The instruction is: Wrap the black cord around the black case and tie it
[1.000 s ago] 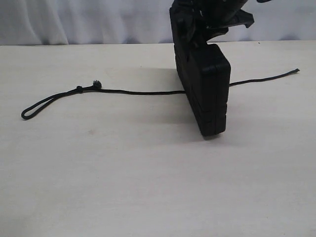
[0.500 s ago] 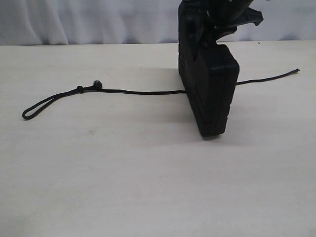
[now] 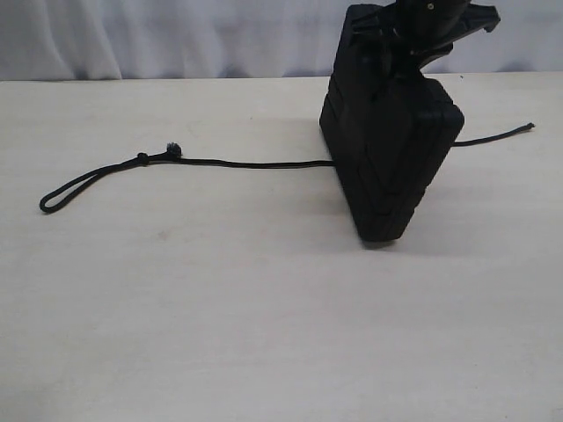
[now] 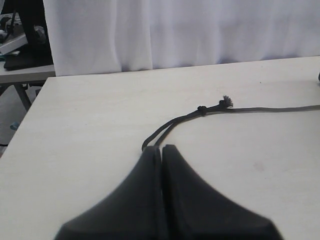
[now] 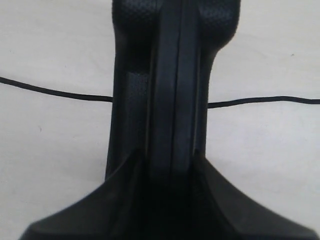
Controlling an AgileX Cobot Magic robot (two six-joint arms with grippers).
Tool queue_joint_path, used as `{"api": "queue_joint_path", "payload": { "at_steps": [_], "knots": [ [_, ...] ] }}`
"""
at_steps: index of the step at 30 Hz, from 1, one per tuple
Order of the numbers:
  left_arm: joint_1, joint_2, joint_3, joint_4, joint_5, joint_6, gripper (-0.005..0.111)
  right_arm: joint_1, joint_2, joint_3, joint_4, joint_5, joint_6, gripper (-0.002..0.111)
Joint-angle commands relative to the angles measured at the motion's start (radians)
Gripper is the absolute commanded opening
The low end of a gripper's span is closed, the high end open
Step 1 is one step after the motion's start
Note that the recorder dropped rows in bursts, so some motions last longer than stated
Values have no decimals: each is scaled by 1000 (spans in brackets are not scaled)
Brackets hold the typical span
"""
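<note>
The black case (image 3: 387, 158) stands on edge on the table, leaning to the right, its lower corner on the surface. My right gripper (image 3: 413, 40) is shut on its top edge; in the right wrist view the fingers (image 5: 125, 185) flank the case (image 5: 172, 75). The black cord (image 3: 246, 163) lies flat across the table and passes behind the case, its plain end (image 3: 528, 127) at the far right. Its knotted loop (image 3: 70, 192) with frayed tuft (image 3: 172, 150) lies at the left. My left gripper (image 4: 162, 148) is shut and holds nothing, with the loop (image 4: 165, 131) just beyond its tips.
A white curtain (image 3: 176, 35) hangs behind the table's far edge. In the left wrist view the table's side edge (image 4: 30, 115) shows, with another table and clutter (image 4: 20, 50) beyond it.
The right gripper has moved right with the case, whose top now leans further right. The cord has stayed in place.
</note>
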Motion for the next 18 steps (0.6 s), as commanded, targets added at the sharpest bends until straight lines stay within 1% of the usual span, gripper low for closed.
{"api": "queue_joint_path", "payload": {
  "at_steps": [1, 4, 5, 8, 12, 13, 15, 17, 18],
  "knots": [
    [0, -2, 3, -15, -159, 0, 0, 0, 31, 22, 25, 42, -30, 4],
    [0, -2, 3, -254, -316, -73, 0, 0, 31, 22, 51, 42, -49, 4],
    [0, -2, 3, -300, -371, -75, 0, 0, 31, 22, 51, 42, -55, 4],
    [0, -2, 3, -365, -589, -83, 0, 0, 31, 22, 51, 42, -62, 4],
    [0, -2, 3, -373, -750, -212, 0, 0, 31, 22, 65, 42, -82, 4],
    [0, -2, 3, -368, -773, -241, 0, 0, 31, 22, 67, 42, -85, 4],
    [0, -2, -6, -357, -770, -246, 0, 0, 31, 22, 67, 42, -87, 4],
    [0, 8, -62, -298, -714, -247, 0, 0, 31, 22, 67, 42, -92, 4],
    [0, 36, -103, -245, -657, -264, 0, 0, 31, 22, 67, 42, -92, 4]
  ]
}}
